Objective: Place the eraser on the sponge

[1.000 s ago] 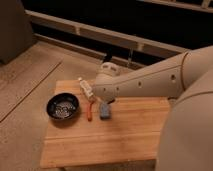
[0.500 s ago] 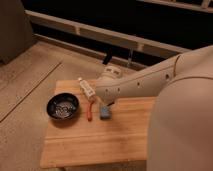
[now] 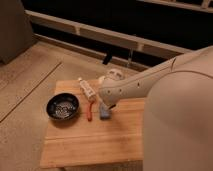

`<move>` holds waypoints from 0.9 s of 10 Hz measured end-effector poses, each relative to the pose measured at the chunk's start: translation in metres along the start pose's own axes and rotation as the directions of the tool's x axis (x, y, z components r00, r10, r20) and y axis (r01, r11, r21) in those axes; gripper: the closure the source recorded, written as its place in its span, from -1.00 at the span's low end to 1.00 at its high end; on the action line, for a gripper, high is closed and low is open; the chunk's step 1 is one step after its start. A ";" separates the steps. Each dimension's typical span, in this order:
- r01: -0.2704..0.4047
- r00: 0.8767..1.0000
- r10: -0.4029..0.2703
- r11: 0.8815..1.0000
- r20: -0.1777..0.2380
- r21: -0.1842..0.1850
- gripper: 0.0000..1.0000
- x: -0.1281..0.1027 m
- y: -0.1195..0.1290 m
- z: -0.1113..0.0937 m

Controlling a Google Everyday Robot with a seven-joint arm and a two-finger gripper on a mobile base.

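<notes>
A small blue-grey sponge [image 3: 105,113] lies flat near the middle of the wooden table [image 3: 95,142]. A white oblong piece with a printed wrap, which I take for the eraser [image 3: 86,88], lies on the table behind and to the left of the sponge. My gripper [image 3: 108,104] hangs at the end of the cream arm, right over the sponge's back edge and just right of the eraser. The arm's wrist hides most of it.
A black bowl [image 3: 63,107] with pale bits inside stands at the table's left. A thin orange-red stick [image 3: 90,110] lies between bowl and sponge. My arm's bulk [image 3: 175,115] covers the table's right side. Concrete floor surrounds the table, with a pale railing behind.
The arm's big body has swung in and now covers more of the table's right side. The gripper end has stayed over the sponge. The things on the table have not moved.
</notes>
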 end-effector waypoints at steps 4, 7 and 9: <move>0.038 0.999 -0.039 0.998 -0.036 -0.041 1.00 -0.003 0.008 0.027; 0.073 0.993 -0.078 0.995 -0.086 -0.068 1.00 -0.002 0.016 0.046; 0.103 0.984 -0.114 0.991 -0.134 -0.088 1.00 0.001 0.024 0.060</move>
